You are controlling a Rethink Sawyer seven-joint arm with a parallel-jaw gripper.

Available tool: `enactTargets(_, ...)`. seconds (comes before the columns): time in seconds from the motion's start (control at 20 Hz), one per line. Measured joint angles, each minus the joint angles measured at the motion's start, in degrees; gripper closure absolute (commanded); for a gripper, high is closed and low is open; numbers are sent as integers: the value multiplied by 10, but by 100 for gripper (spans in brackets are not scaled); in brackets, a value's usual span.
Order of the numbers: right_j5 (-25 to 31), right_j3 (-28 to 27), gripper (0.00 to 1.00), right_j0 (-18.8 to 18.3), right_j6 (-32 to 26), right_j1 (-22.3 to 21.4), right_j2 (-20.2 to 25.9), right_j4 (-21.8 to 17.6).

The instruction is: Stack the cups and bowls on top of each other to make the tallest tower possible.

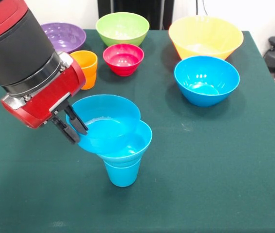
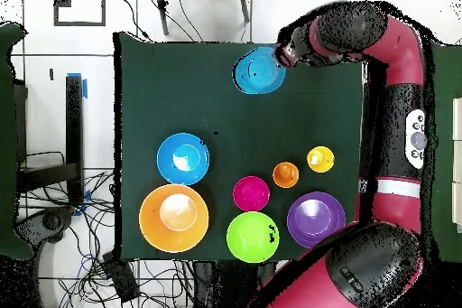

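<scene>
A blue cup [image 1: 122, 174] stands on the table's near part with a small blue bowl [image 1: 136, 144] seated in it. A wider blue bowl [image 1: 105, 121] lies tilted over that bowl, offset toward the arm; in the overhead view it shows as one blue disc [image 2: 259, 70]. My gripper [image 1: 70, 125] is shut on the wider bowl's rim, one finger inside and one outside; it also shows in the overhead view [image 2: 283, 55]. On the table stand another blue bowl [image 1: 206, 80], a yellow-orange bowl [image 1: 205, 36], a red bowl [image 1: 123, 58], a green bowl [image 1: 122, 27], a purple bowl [image 1: 64, 36] and an orange cup [image 1: 85, 68].
The yellow cup [image 2: 320, 158] shows only in the overhead view, beside the orange cup [image 2: 285, 174]; my arm hides it in the front view. The loose bowls cluster on the robot's side of the green cloth [image 1: 215, 184]. Cables lie on the floor off the table's edges.
</scene>
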Motion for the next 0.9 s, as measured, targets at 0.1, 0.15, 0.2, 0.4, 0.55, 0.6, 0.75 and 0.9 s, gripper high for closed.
enactTargets(0.1,-3,2,100,1,0,0,-4,5)
enactTargets(0.15,-5,3,100,1,0,0,-8,10)
enactTargets(0.2,-7,4,100,2,0,0,-11,15)
enactTargets(0.4,-8,4,100,6,0,0,-23,27)
enactTargets(0.55,-8,4,100,9,0,0,-31,33)
enactTargets(0.6,-8,4,100,11,0,0,-34,36)
enactTargets(0.75,-8,4,100,16,0,0,-44,48)
enactTargets(0.9,-8,5,100,18,0,0,-46,57)
